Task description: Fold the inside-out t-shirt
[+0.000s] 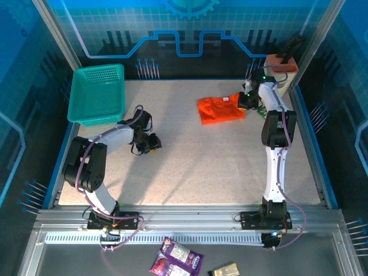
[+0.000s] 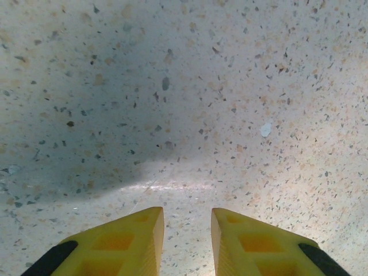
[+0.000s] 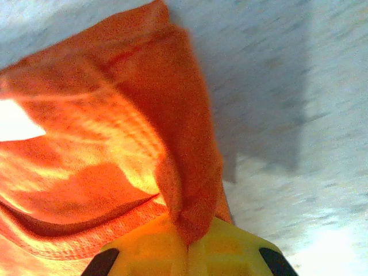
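Right wrist view showed the right gripper clamped on an edge of the inside-out t-shirt. Carrying it quickly toward 9 o'clock seemed best. The left gripper stood narrowly open and empty.

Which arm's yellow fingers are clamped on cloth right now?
The right arm's fingers, shut on a fold of the bright orange thin-fabric t-shirt. The left arm's fingers stand apart above the speckled tabletop, holding nothing.
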